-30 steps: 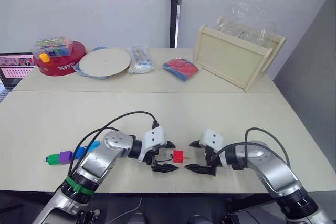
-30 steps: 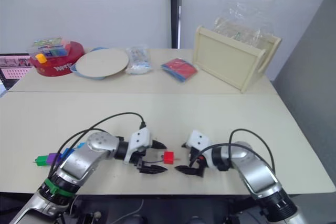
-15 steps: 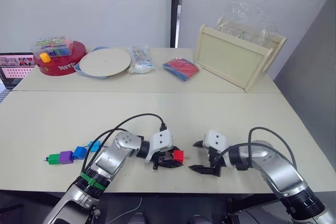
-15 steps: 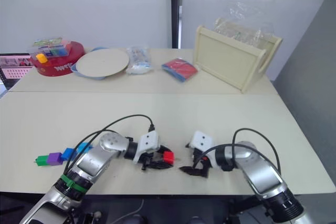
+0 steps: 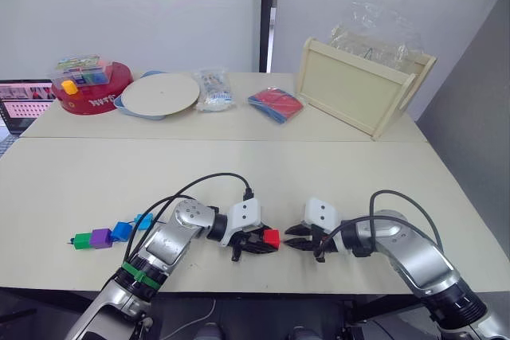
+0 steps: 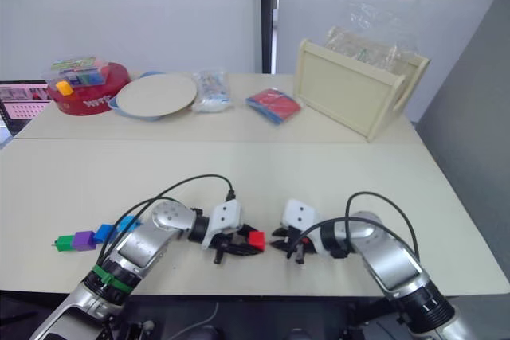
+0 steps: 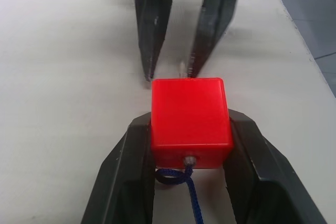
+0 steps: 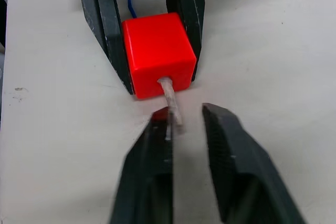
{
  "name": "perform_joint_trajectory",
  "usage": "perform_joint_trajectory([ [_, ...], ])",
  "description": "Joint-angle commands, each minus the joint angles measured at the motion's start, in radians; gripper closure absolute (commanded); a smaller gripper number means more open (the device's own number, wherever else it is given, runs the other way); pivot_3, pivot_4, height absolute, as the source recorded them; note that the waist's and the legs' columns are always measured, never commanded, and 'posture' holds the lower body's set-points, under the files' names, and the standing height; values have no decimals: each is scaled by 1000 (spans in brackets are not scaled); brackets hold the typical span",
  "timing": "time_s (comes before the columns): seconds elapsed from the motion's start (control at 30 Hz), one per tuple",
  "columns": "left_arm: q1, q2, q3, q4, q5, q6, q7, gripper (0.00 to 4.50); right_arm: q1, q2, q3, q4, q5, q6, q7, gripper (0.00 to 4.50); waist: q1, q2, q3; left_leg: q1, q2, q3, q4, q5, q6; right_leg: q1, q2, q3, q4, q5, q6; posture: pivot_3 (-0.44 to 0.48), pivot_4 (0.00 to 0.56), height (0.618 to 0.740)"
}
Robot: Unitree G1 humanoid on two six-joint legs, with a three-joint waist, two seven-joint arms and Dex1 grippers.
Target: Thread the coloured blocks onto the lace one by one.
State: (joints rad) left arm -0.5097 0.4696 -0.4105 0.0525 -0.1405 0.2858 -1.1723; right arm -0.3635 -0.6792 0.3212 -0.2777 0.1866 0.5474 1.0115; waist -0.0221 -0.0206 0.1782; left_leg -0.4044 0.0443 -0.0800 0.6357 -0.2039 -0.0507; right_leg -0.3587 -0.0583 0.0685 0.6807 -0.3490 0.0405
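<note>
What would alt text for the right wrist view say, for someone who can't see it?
A red block, held between the left end effector's two black fingers, has the lace's pale tip poking out. The right end effector's open fingers flank that tip above a pale table.

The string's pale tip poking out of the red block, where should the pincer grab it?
Grab the stiff pale tip just past the red block, coming straight from the far side. It sticks out toward the open right pincer, while the left pincer holds the block by its sides.
</note>
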Motion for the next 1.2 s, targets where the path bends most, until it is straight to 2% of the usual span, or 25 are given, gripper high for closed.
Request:
perform_joint_trajectory([
  [0.03,-2,0,-16,-5,6,-3,-23,3301,-22,8,0,-1,-4,-27,7,4500,0,0,0,0,0,0,0,0,0,0,0,0,0,0,0,0,150,740],
  [0.27,-2,14,-7,-7,8,4,-25,3301,-21,-6,-11,0,-3,-37,18,4500,0,0,0,0,0,0,0,0,0,0,0,0,0,0,0,0,150,740],
  [0.43,20,71,33,-48,-6,24,-29,3301,-1,-46,-59,-5,15,-38,27,4500,-2,0,0,0,0,0,0,0,0,0,0,0,0,0,0,0,150,740],
  [0.57,63,160,88,-97,-24,46,-33,3301,21,-76,-89,-9,32,-49,42,4500,-8,0,0,0,0,0,0,0,0,0,0,0,0,0,0,0,150,740],
  [0.7,145,305,169,-124,-37,33,-63,3301,30,-88,-100,-19,36,-47,48,4500,-22,0,0,1,1,0,-1,0,0,0,1,0,0,0,0,0,150,740],
  [0.83,236,491,273,-26,-18,-71,-106,3301,40,-95,-100,-35,45,-44,59,4500,-37,0,0,4,3,0,-5,0,0,0,2,1,0,0,0,0,150,740],
  [0.93,273,583,312,48,1,-151,-130,3301,44,-101,-92,-33,41,-51,69,4500,-43,1,0,6,3,1,-8,0,0,0,2,1,0,0,0,0,150,740],
  [1.07,327,661,367,94,-25,-205,-169,3301,44,-112,-87,-26,38,-65,89,4500,-47,1,1,6,3,1,-9,0,0,0,2,1,0,0,-1,0,150,740],
  [1.2,343,679,386,109,-20,-236,-166,3301,36,-126,-89,1,35,-85,117,4500,-45,2,1,5,3,1,-9,0,0,-1,2,1,0,0,-1,0,150,740],
])
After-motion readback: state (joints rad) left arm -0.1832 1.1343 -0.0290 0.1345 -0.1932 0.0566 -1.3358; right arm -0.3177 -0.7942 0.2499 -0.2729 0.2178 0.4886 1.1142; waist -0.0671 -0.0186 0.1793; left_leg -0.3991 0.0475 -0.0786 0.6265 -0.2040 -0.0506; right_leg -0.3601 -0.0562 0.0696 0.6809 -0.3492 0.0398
